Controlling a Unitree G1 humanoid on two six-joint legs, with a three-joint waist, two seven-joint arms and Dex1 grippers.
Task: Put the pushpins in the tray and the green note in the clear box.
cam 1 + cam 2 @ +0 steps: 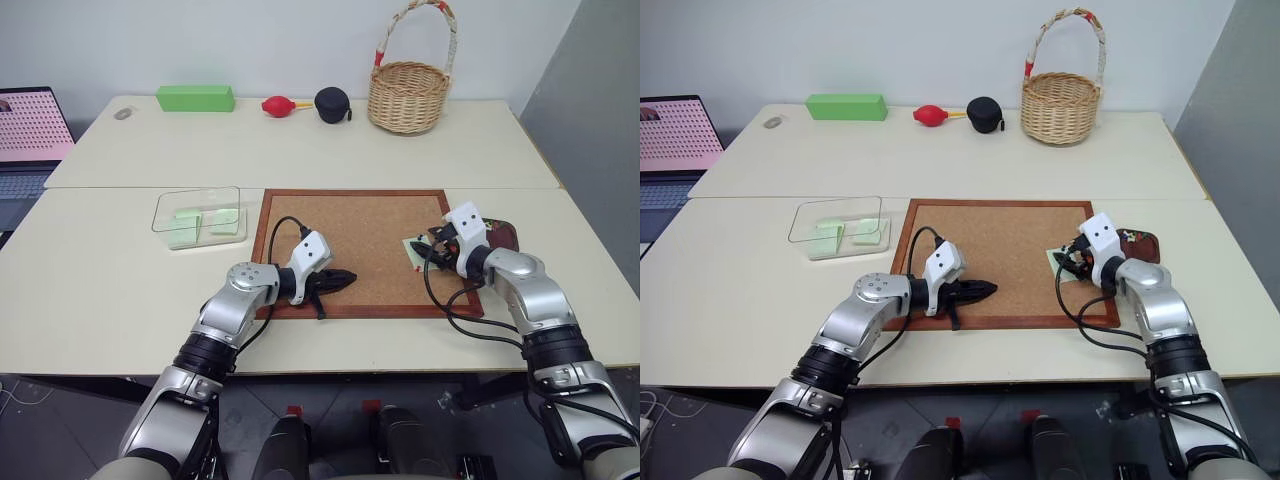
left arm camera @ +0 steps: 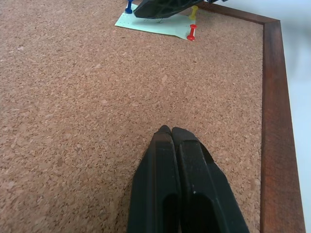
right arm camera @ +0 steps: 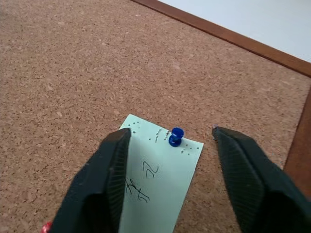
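Right gripper [image 3: 167, 179] hovers low over the right edge of the cork board [image 1: 360, 235], jaws parted and straddling the green note [image 3: 160, 179]. The blue pushpin [image 3: 176, 137] stands in the note's far edge, between and just ahead of the fingertips, not yet touched. The left wrist view shows two more pins at the note's other end: a red pushpin [image 2: 192, 33] and a yellow pushpin [image 2: 194, 10]. So the note is pinned down at several points.

Left gripper [image 2: 181, 187] rests low over the bare cork near the board's front edge, jaws clenched on nothing.

The tray [image 1: 503, 236] sits just off the board's right edge, partly hidden behind the right wrist. The clear box [image 1: 197, 216] sits on the table left of the board, with pale green slips already in it.

Risks from here:
- The left fingertip lies over the note's edge; closing as it stands could catch and crease the paper rather than take the pin head.
- The blue pin sits ahead of the fingertips, so a close without further advance likely misses it.
- The pin head is small and round and may squirt out of the pads.
- Pulling the note before all pins are out would tear it.
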